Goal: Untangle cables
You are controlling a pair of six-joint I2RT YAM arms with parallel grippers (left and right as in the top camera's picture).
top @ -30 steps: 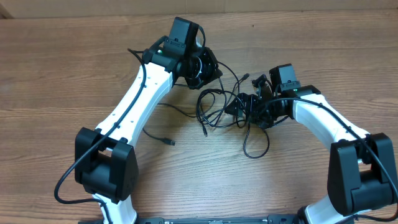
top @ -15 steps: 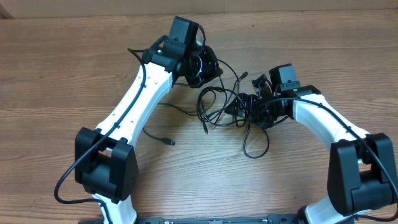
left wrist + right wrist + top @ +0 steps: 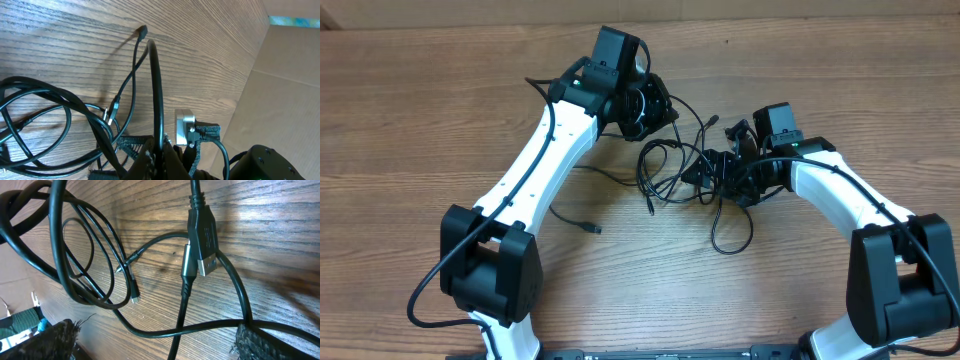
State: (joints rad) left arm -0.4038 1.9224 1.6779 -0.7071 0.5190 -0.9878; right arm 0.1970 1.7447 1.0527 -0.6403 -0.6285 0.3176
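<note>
**A:** Entry one, left claw (image 3: 650, 106). How do we list it?

**B:** We list it closed, clamped on one strand of the cables (image 3: 665, 172). In its own camera that strand rises straight out from between the tips. A thinner strand beside it ends in a small plug (image 3: 142, 32) lying on the wood.

**A:** Entry two, right claw (image 3: 717, 170)?

**B:** Jaws wide apart, gripping nothing. We see its pads (image 3: 57, 337) at either side of its view, with strands crossing the bench (image 3: 420, 120) between them.

**A:** Entry three, the cables themselves?

**B:** One tangled bunch on the bench between the two claws. The left claw sits at its upper left, the right claw at its right edge. The loops overlap, and we cannot tell one strand from another inside the knot.

**A:** Any separate parts to note?

**B:** Three.
- A flat plug (image 3: 202, 245) with a metal tip, just ahead of the right claw.
- A loop (image 3: 730, 238) trailing toward the near side of the bench, below the right claw.
- A loose end (image 3: 588, 227) lying apart from the bunch, just beside the left arm.
</note>
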